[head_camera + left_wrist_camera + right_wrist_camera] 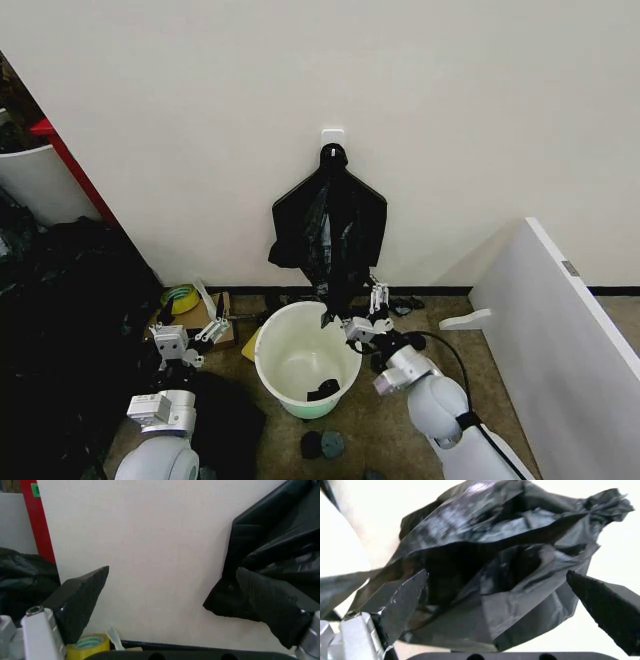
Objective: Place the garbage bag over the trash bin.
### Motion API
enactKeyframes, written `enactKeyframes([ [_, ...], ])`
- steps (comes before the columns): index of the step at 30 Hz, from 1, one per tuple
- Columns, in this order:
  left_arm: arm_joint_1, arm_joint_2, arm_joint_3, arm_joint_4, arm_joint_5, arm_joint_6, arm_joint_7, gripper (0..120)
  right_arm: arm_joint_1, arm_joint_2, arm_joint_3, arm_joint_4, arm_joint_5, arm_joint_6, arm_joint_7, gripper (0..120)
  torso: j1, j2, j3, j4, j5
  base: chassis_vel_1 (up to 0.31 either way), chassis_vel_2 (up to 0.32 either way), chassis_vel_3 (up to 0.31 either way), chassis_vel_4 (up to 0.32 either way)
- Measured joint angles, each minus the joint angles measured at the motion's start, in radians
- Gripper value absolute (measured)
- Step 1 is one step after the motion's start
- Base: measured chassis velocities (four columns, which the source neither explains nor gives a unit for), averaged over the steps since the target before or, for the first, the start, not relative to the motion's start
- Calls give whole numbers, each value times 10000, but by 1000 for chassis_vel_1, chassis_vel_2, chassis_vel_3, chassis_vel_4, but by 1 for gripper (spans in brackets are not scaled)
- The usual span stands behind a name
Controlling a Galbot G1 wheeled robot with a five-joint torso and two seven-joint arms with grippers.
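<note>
The garbage bag (326, 245), glossy and crinkled black, hangs from a white wall hook, its lower tip just over the trash bin's far rim. The trash bin (272, 372) is a round white bucket with a pale green base, standing on the floor below. My right gripper (366, 310) is open above the bin's far right rim, just right of the bag's tip. In the right wrist view the bag (490, 558) hangs in front of the spread gripper (505, 607), unclamped. My left gripper (200, 335) is open, left of the bin. The left wrist view shows that gripper (175, 603) facing the wall, with the bag (280, 543) to one side.
The white wall is behind the bag. A small black scrap (323, 388) lies inside the bin, and more scraps (320, 443) lie on the floor in front. Yellow tape (180, 297) sits by the wall. A white panel (560, 330) stands at the right, dark heaps (60, 300) at the left.
</note>
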Motion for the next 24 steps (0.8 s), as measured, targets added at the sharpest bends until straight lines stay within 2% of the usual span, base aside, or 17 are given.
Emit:
enactKeyframes([
  [3, 28, 8, -10, -28, 4, 1, -12, 100, -16, 145, -4, -60, -414, -217, -36, 94, 0, 0, 0, 0, -1, 0, 0, 0, 0],
  [8, 123, 43, -24, -174, 8, 2, -23, 100, -119, 494, 136, -64, -1275, -1017, -117, 75, 0, 0, 0, 0, 0, 0, 0, 0, 0],
  [10, 153, 51, -27, -226, 10, 2, -28, 100, -184, 554, 170, -9, -1375, -1288, -77, 67, 0, 0, 0, 0, 0, 0, 0, 0, 0],
  [11, 153, 51, -27, -226, 10, 2, -28, 100, -184, 554, 170, -9, -1375, -1288, -77, 67, 0, 0, 0, 0, 0, 0, 0, 0, 0],
  [16, 214, 60, -30, -340, 17, 2, -41, 100, -524, 537, 277, 273, -1512, -1835, 38, 45, 0, 0, -1, 0, 0, 0, 0, 0, 0],
  [17, 214, 60, -30, -340, 17, 2, -41, 100, -524, 537, 277, 273, -1512, -1835, 38, 45, 0, 0, -1, 0, 0, 0, 0, 0, 0],
  [24, 239, -5, 23, -372, 99, -4, -45, 100, -784, 425, 519, 448, -1297, -1994, 163, 14, 0, 0, -1, 0, 0, 0, 0, 0, 0],
])
